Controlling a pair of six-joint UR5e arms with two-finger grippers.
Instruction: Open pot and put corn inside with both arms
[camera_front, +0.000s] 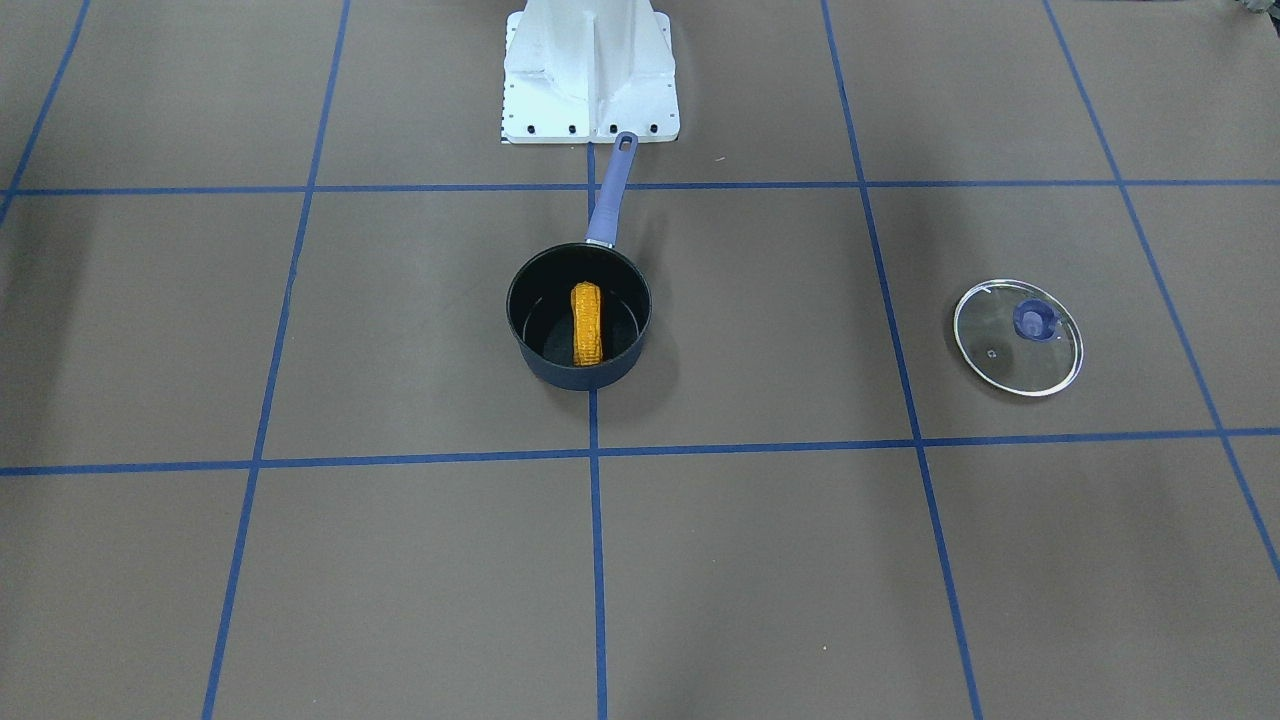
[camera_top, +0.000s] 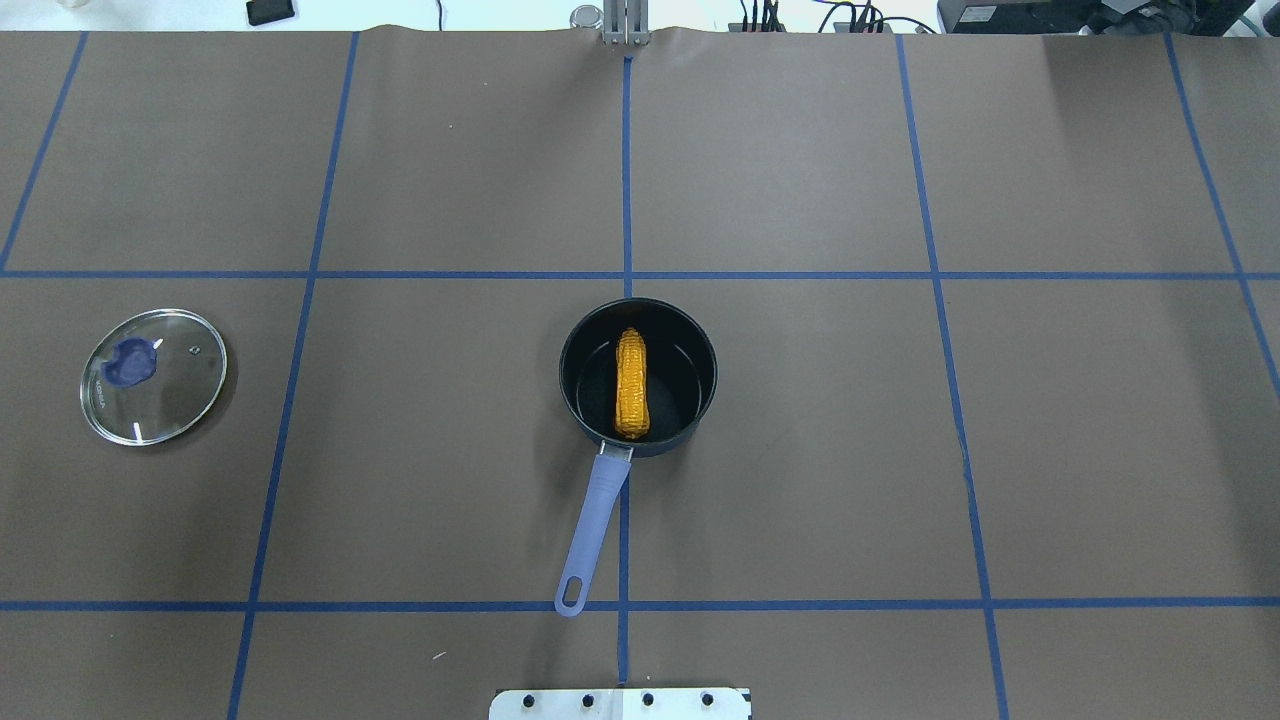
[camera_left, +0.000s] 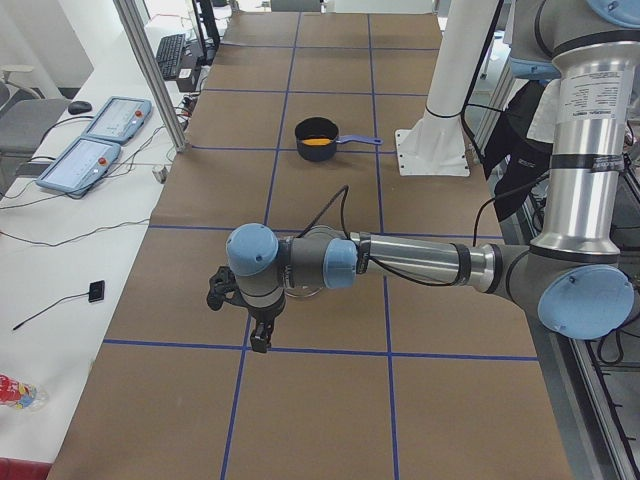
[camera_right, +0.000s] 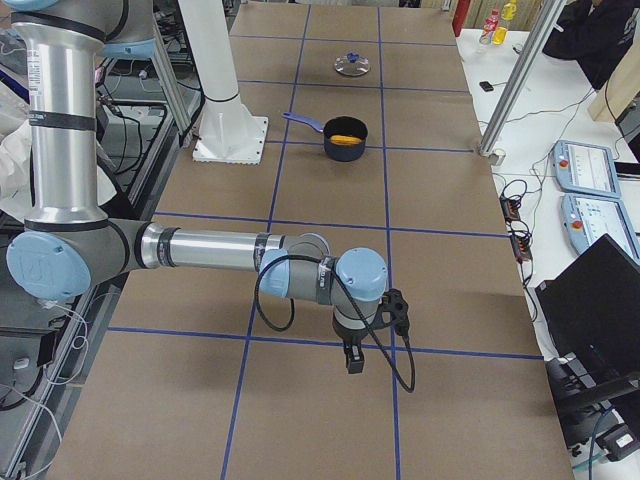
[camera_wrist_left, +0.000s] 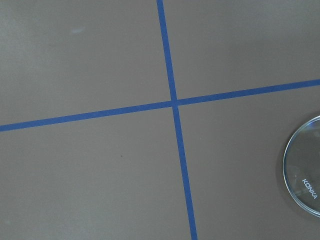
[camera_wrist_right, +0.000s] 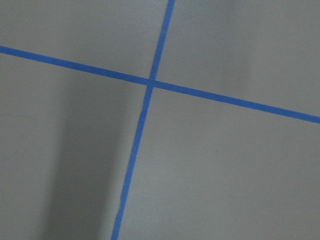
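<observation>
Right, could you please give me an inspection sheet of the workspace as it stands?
Surface: brown table cover with a blue tape grid, lying flat.
Job's things: pot open, handle towards the robot; corn lying inside it; glass lid flat on the table on the robot's left, apart from the pot.
Clutter: nothing seen.
Grippers: left gripper near the lid, right gripper over bare table, both away from the pot; cannot tell whether either is open or shut.
Cables: black cable loops at the left wrist, another at the right.
Surroundings: teach pendants and a laptop on the side benches.
</observation>
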